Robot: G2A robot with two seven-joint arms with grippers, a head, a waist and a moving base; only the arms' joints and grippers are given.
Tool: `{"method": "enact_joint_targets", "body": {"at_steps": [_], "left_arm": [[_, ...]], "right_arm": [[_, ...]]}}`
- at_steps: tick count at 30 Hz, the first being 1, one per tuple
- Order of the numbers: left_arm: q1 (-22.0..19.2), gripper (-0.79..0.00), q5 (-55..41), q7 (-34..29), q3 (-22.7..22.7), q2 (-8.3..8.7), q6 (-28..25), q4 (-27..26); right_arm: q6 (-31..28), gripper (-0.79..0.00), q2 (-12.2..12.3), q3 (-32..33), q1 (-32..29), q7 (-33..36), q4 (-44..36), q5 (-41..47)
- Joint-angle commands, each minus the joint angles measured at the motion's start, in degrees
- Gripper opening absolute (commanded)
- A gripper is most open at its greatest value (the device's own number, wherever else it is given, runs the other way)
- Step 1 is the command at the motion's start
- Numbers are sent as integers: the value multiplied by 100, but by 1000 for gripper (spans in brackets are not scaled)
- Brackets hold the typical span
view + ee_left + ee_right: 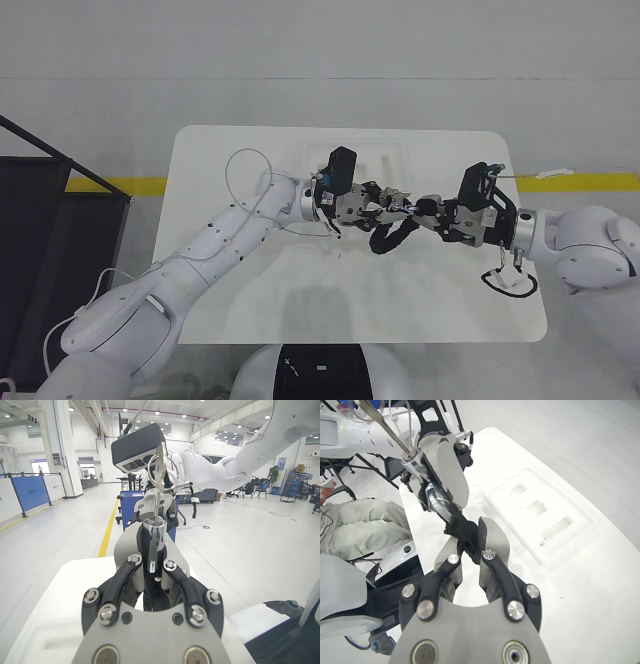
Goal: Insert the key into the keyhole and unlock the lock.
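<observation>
Clamping the chrome lock cylinder (pixel 157 530) between closely set fingers, the left gripper (pixel 152 550) holds it above the middle of the white table (pixel 250 280). The key (pixel 157 500) sits in the cylinder's keyhole, with a steel key ring (pixel 163 472) through its head. Just to the right, the right gripper (pixel 470 542) is closed on the lock's black fabric-sleeved cable (pixel 462 530). Beyond them lies a white foam tray (pixel 570 550) with rectangular recesses.

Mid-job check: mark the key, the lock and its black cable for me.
key (pixel 156 505), left wrist view, on the shaft just above the keyhole.
lock (pixel 157 530), left wrist view, on its chrome cylinder.
black cable (pixel 465 536), right wrist view, on the fabric sleeve below the chrome part.
</observation>
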Motion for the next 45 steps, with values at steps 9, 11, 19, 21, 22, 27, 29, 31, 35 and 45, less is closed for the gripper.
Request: {"method": "enact_joint_targets", "body": {"at_steps": [9, 11, 19, 21, 22, 27, 29, 31, 35, 45], "left_arm": [[0, -462, 0, 0, 0, 0, 0, 0], [0, -785, 0, 0, 0, 0, 0, 0], [0, -785, 0, 0, 0, 0, 0, 0], [0, -699, 0, 0, 0, 0, 0, 0], [0, -529, 0, 0, 0, 0, 0, 0], [0, 0, 0, 0, 0, 0, 0, 0], [0, 0, 0, 0, 0, 0, 0, 0], [0, 0, 0, 0, 0, 0, 0, 0], [157, 0, -75, -390, -184, 57, 144, -177], [372, 0, 1, -1166, -918, 361, 0, -399]], "right_arm": [[-46, -785, 30, 308, -232, 84, -2, 86], [-49, -785, 39, 347, -272, 176, -26, 72], [92, -785, 73, 461, -379, 656, -93, 54], [190, -785, 83, 465, -372, 852, -66, 71], [304, -785, 87, 447, -360, 1000, -45, 68], [805, -785, 78, 116, -106, 1879, -3, 118], [1018, -785, 60, -78, 53, 2191, 32, 36], [1229, -785, 33, -315, 246, 2561, 91, -49], [1565, -785, -53, -800, 673, 3042, 265, -114], [2038, -422, -317, -1708, 1487, 3340, 896, -95]]}}
